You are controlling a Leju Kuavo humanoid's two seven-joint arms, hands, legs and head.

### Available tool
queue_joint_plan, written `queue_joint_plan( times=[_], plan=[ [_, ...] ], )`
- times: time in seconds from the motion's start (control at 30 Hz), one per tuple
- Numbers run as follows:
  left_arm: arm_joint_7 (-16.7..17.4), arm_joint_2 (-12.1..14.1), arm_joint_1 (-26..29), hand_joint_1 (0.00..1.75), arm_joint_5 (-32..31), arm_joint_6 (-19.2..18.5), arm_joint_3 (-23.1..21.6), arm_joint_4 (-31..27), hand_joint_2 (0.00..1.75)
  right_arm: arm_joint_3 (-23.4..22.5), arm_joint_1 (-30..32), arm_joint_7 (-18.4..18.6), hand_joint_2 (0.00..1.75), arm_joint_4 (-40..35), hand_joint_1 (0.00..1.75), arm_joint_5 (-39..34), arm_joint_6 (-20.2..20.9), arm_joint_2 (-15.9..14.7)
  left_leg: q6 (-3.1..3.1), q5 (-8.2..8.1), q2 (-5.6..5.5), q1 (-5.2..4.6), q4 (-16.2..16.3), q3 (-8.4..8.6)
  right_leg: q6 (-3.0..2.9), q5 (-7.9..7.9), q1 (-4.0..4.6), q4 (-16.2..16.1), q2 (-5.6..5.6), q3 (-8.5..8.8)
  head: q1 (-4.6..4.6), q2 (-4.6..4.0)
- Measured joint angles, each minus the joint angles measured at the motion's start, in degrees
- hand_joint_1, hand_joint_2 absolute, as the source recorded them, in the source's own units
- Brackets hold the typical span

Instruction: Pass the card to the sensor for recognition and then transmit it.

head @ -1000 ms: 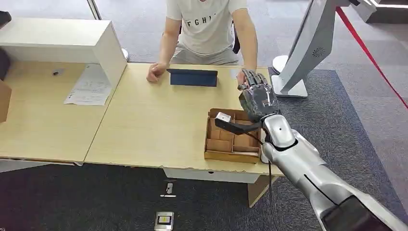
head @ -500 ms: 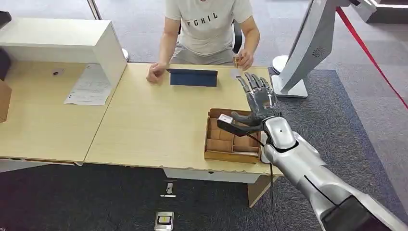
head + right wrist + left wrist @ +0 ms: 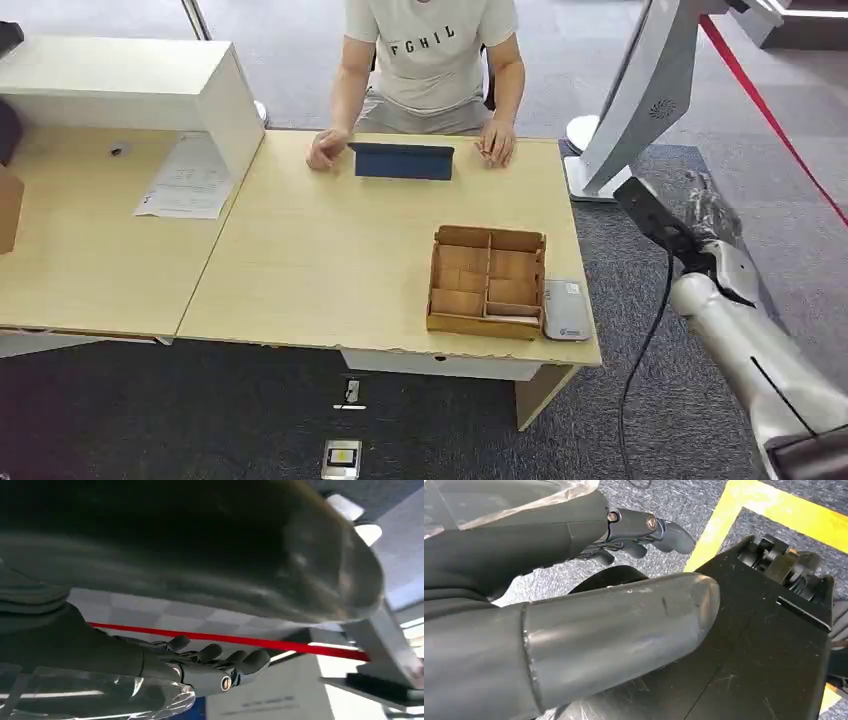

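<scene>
a: checking on the right hand [image 3: 705,205] first.
b: hangs beyond the right end of the table [image 3: 330,270], over the grey carpet, near the base of the white kiosk [image 3: 640,90]. blurred in the head view.
a: and the fingers [image 3: 250,658]?
b: stretched out side by side in the right wrist view, thumb held apart, nothing between them. red barrier tape [image 3: 300,645] behind.
a: left hand [image 3: 624,530]?
b: low over carpet with a yellow floor line [image 3: 744,510]. fingers lightly bent and close together, thumb apart, holding nothing.
a: now the card.
b: cannot tell where. nothing card-like in either robot hand. possibly at the person's hand [image 3: 495,145] resting on the far edge of the table, but too small to say.
a: anything else on the table?
b: a wooden box [image 3: 487,280] with compartments near the right front corner, a grey flat device [image 3: 567,308] touching its right side. a blue stand [image 3: 400,160] at the far edge, between the person's two hands. a sheet of paper [image 3: 185,180] on the left desk, beside a white cabinet [image 3: 130,85].
</scene>
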Motion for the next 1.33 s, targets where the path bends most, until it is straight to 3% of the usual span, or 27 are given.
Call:
queue_joint_plan(
  times=[0.07, 0.1, 0.17, 0.2, 0.23, 0.4, 0.53, 0.57, 0.7, 0.87, 1.1, 1.13, 1.17, 1.33],
  plan=[
    [-0.1, 0.0, 0.0, 0.00, 0.1, 0.4, 0.0, 0.0, 0.00, -2.2, 1.3, 0.0, 0.00, 0.4, 0.00, -3.1, 0.1, -2.9, 0.05, -0.04, 0.08, -0.03, 0.0, 0.03, 0.00, 0.00, -0.02, 0.0, 0.06, -0.05, -0.02, 0.00],
    [-0.2, 0.0, 0.1, 0.00, 0.2, 0.7, 0.0, 0.0, 0.00, -3.6, 2.6, 0.0, 1.75, 0.6, 0.00, -5.7, -0.1, -4.1, 0.05, -0.05, 0.10, -0.02, 0.0, 0.10, 0.04, -0.04, 0.04, -0.1, 0.06, -0.02, -0.07, 0.00],
    [-0.6, -0.1, 0.3, 0.00, 0.0, 1.4, 0.0, 0.0, 0.00, -7.0, 7.0, -0.7, 1.75, 1.6, 0.00, -11.4, -0.9, -7.1, 0.09, -0.11, -0.38, 0.11, 0.0, 0.15, 0.15, -0.14, 0.15, -0.2, -0.22, 0.35, -0.02, 0.00],
    [-0.8, -0.1, 0.5, 0.00, -0.1, 1.7, 0.0, 0.0, 1.75, -8.8, 9.7, -1.6, 1.75, 2.4, 0.00, -14.3, -1.6, -8.4, 0.09, -0.12, -0.51, 0.18, 0.0, 0.19, 0.17, -0.19, 0.22, -0.3, -0.37, 0.41, -0.02, 0.00],
    [-1.1, -0.1, 0.7, 0.00, -0.2, 1.9, 0.0, 0.0, 0.00, -10.3, 12.7, -2.5, 1.75, 2.7, 0.00, -16.1, -2.0, -8.9, 0.08, -0.13, -0.69, 0.22, 0.0, 0.15, 0.18, -0.22, 0.21, -0.2, -0.48, 0.39, 0.02, 0.00],
    [-2.3, -0.2, 0.9, 0.00, 0.1, 2.1, 0.0, 0.0, 0.00, -17.1, 24.3, -4.4, 1.75, 5.3, 0.00, -23.1, -3.3, -11.3, 0.08, -0.20, -0.57, 0.18, -0.1, -0.02, 0.18, -0.23, 0.19, -0.2, -0.36, 0.28, -0.09, 0.00],
    [-2.6, -0.2, 1.0, 0.00, 0.7, 2.3, 0.0, 0.1, 0.00, -21.7, 32.2, -5.0, 1.75, 7.0, 0.00, -28.3, -2.3, -10.5, 0.06, -0.22, -0.55, 0.21, -0.1, 0.02, 0.12, -0.32, 0.22, -0.2, -0.36, 0.26, -0.02, 0.00],
    [-2.8, -0.2, 1.1, 0.00, 0.7, 2.3, 0.0, 0.1, 1.75, -23.2, 34.2, -5.2, 1.75, 7.6, 0.00, -30.0, -1.7, -9.7, 0.06, -0.22, -0.57, 0.23, -0.1, 0.02, 0.12, -0.35, 0.30, -0.2, -0.36, 0.31, 0.00, 0.00],
    [-3.1, -0.3, 1.3, 0.00, 1.1, 2.4, 0.0, 0.1, 1.75, -26.9, 40.3, -5.6, 1.75, 8.9, 0.00, -32.9, -1.3, -6.2, 0.05, -0.22, -0.52, 0.23, -0.2, 0.04, 0.11, -0.35, 0.22, -0.2, -0.36, 0.26, -0.04, 0.00],
    [-3.0, -0.3, 1.8, 0.00, 1.8, 2.4, 0.4, 0.0, 1.75, -30.2, 43.7, -6.7, 1.75, 10.1, 0.00, -33.4, -0.6, -2.8, 0.05, -0.21, -0.44, 0.23, -0.2, 0.13, 0.10, -0.35, 0.21, -0.2, -0.34, 0.29, -0.04, 0.00],
    [-3.1, -0.2, 4.0, 0.00, -3.7, 2.1, 7.0, -0.2, 1.75, -33.7, 47.2, -7.8, 1.75, 10.5, 0.00, -32.3, 1.9, 2.4, 0.05, -0.21, -0.42, 0.19, -0.2, 0.16, 0.11, -0.36, 0.17, -0.2, -0.34, 0.35, -0.02, 0.00],
    [-3.1, -0.2, 4.2, 0.00, -4.7, 2.0, 8.1, -0.3, 1.75, -33.9, 47.5, -7.9, 0.00, 10.5, 0.00, -32.1, 2.3, 2.8, 0.05, -0.21, -0.42, 0.19, -0.2, 0.17, 0.11, -0.36, 0.17, -0.2, -0.34, 0.36, -0.07, 0.00],
    [-3.1, -0.2, 4.4, 0.00, -5.7, 1.9, 9.4, -0.4, 0.00, -34.1, 48.0, -8.0, 0.00, 10.4, 0.00, -31.9, 2.8, 3.5, 0.05, -0.22, -0.41, 0.18, -0.2, 0.17, 0.11, -0.36, 0.16, -0.2, -0.34, 0.36, -0.02, 0.00],
    [-3.1, -0.1, 5.9, 0.00, -10.8, 1.4, 15.8, -0.9, 0.00, -35.3, 49.8, -8.5, 0.00, 10.4, 0.00, -30.6, 4.7, 6.1, 0.05, -0.22, -0.41, 0.16, -0.2, 0.19, 0.11, -0.36, 0.15, -0.2, -0.34, 0.37, -0.04, 0.00]
  ],
)
